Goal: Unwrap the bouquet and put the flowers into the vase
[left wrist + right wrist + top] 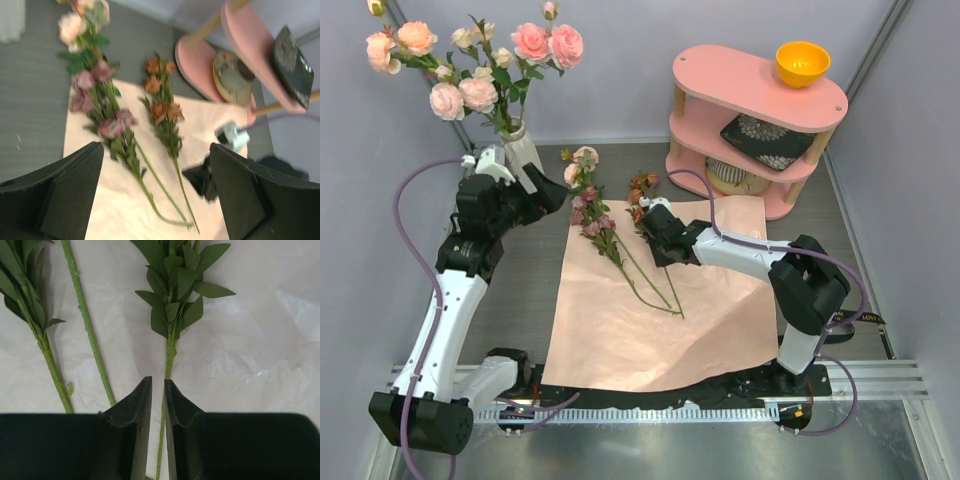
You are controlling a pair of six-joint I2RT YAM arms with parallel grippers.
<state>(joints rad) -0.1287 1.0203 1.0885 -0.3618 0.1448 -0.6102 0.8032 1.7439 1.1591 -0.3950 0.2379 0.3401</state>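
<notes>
Mauve, rust flowers (592, 222) lie on paper (620, 340) right of vase (525, 150). Only wrist cam shows R gripper (158, 386) fingers near-shut round a stem (170, 352), grip unclear; L gripper (156, 148) spread wide.

Loose flowers (112, 127) flat on pink paper (120, 215)

Walls (640, 60): plain, pale grey, meeting in a corner at the rear; evenly lit.
Table (520, 300): dark grey, matt, with a metal rail (880, 375) along the near edge.
Shelf (740, 75): pink, oval tiers on light wooden posts, far right.
Bowl (802, 63): orange, on the top tier.
Dark patterned square (767, 140): middle tier, tilted.
Ribbed round piece (730, 176): bottom tier, partly hidden.
</notes>
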